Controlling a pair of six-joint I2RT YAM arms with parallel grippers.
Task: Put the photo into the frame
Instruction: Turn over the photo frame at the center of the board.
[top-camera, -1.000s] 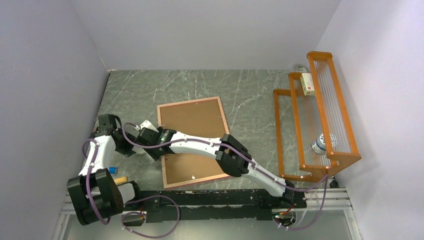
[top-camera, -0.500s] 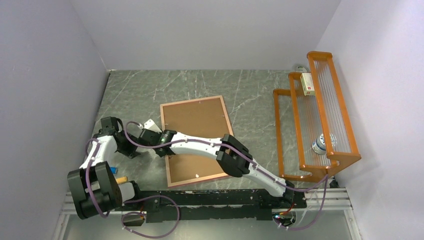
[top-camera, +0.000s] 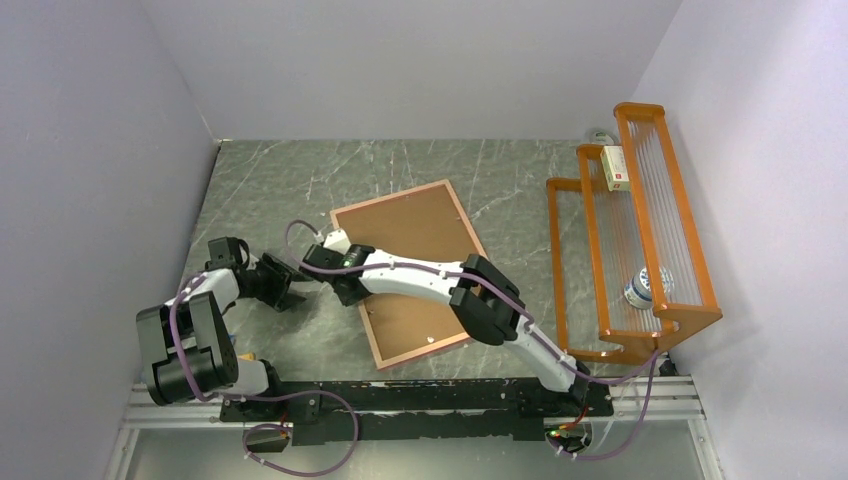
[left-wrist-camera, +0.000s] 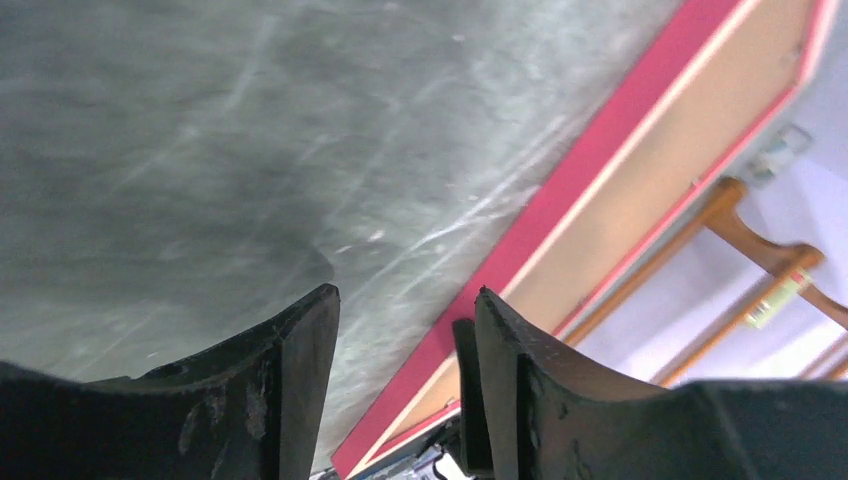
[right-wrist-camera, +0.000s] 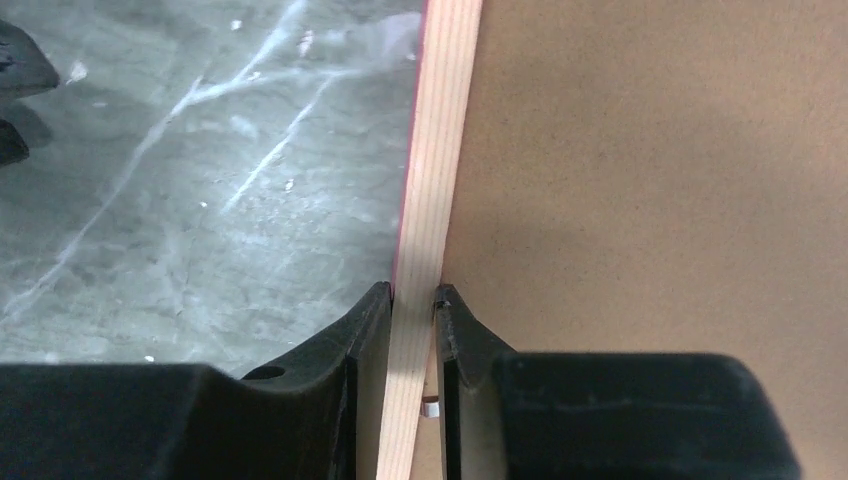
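Observation:
The frame (top-camera: 390, 196) lies face down on the table, pale wood rim and brown backing board (top-camera: 410, 225) up, with its pink edge (left-wrist-camera: 600, 150) showing in the left wrist view. My right gripper (top-camera: 352, 292) is shut on the frame's left rail (right-wrist-camera: 440, 150), one finger on each side of the wood strip (right-wrist-camera: 412, 292). My left gripper (top-camera: 298, 292) hovers low over the bare table just left of the frame, open with nothing between its fingers (left-wrist-camera: 405, 295). The photo is out of view.
An orange wire rack (top-camera: 630, 240) stands at the right, with a small box (top-camera: 615, 167) on its upper shelf and a can (top-camera: 645, 288) lower down. Walls close in the table at left, back and right.
My right gripper has closed on the frame's left rail, and the frame's near end has swung to the right. The left gripper has moved right and opened a little.

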